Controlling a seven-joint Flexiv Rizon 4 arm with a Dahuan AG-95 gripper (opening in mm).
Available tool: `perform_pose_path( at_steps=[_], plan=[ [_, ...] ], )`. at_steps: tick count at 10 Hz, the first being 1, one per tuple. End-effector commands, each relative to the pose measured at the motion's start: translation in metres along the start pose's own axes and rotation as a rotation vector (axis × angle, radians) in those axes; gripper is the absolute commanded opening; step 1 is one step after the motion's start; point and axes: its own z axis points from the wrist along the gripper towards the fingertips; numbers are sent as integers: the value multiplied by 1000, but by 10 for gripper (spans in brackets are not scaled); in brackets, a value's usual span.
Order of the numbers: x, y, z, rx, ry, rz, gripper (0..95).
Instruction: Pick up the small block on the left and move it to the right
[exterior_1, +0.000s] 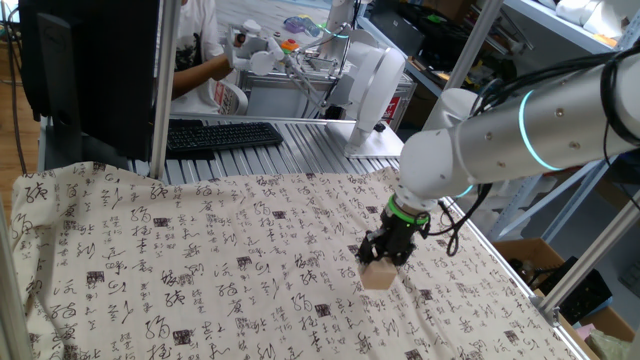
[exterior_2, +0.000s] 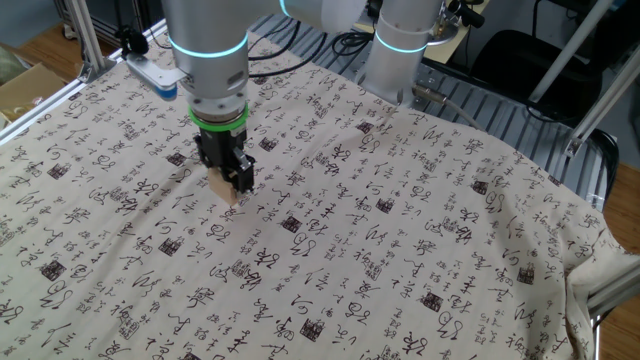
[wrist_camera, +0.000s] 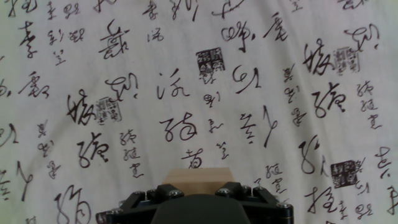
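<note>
The small block (exterior_1: 378, 277) is a plain tan wooden cube held at or just above the right part of the calligraphy-printed cloth (exterior_1: 200, 260). My gripper (exterior_1: 382, 262) comes straight down on it and is shut on it, one black finger on each side. From the other fixed view the small block (exterior_2: 226, 190) pokes out below the fingers of the gripper (exterior_2: 229, 180), at or just above the cloth; I cannot tell if it touches. In the hand view only the top of the small block (wrist_camera: 198, 176) shows, between the finger bases of the gripper (wrist_camera: 198, 188).
A black keyboard (exterior_1: 220, 134) and a white device (exterior_1: 372, 85) lie on the metal table behind the cloth. A person's hands (exterior_1: 215, 62) work at the far side. Aluminium frame posts (exterior_1: 162, 90) stand at the table's edges. The arm's base (exterior_2: 400, 45) stands at the cloth's edge.
</note>
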Motion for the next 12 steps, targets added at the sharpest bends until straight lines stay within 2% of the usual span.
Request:
perform_pose_path(
  at_steps=[1, 4, 6, 9, 12],
  plan=[
    [2, 3, 1, -5, 2, 9, 0],
    [7, 6, -1, -2, 9, 15, 0],
    [7, 7, 0, -13, 12, 21, 0],
    [6, 7, 2, -8, 8, 31, 0],
    [6, 7, 2, 16, 1, 31, 0]
  ],
)
